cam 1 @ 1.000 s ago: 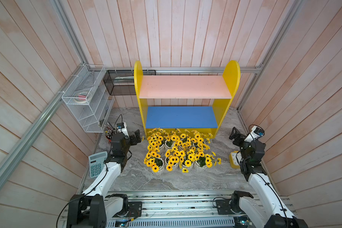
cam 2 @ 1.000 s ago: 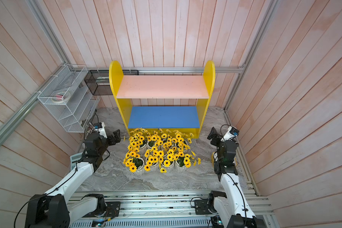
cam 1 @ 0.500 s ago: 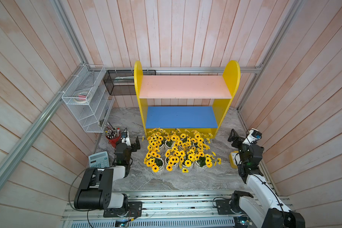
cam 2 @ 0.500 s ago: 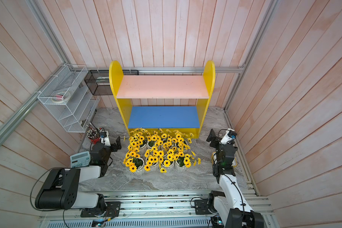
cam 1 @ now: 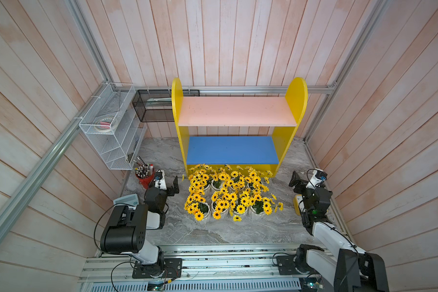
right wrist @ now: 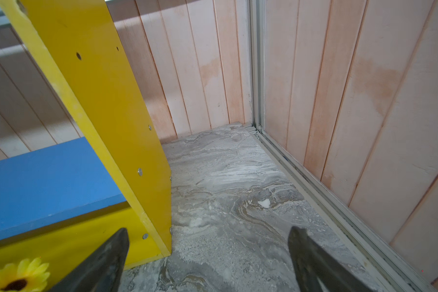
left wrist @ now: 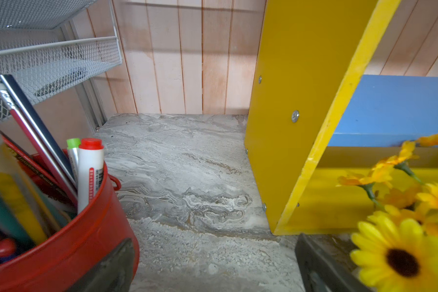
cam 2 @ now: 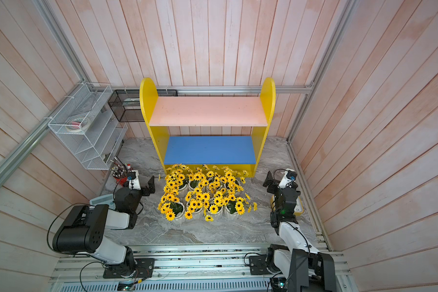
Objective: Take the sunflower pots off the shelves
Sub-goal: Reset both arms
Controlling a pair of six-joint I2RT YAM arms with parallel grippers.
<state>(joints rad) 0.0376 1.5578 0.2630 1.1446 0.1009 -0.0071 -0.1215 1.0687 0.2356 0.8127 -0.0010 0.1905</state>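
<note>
Found the sunflower pots bunched on the marble tabletop just in front of the bare shelves, with left gripper and right gripper wide and empty; judged them light yet breakable, best pinched at the ribbed wall, never the floppy blooms.

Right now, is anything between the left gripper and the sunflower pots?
Nothing visible: bare tabletop separates the left gripper, jaws open, from the nearest sunflower pots; the pen cup stands on its other side.

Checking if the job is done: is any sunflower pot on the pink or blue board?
No: the pink board and blue board are bare, and the sunflower pots stand on the tabletop.
</note>
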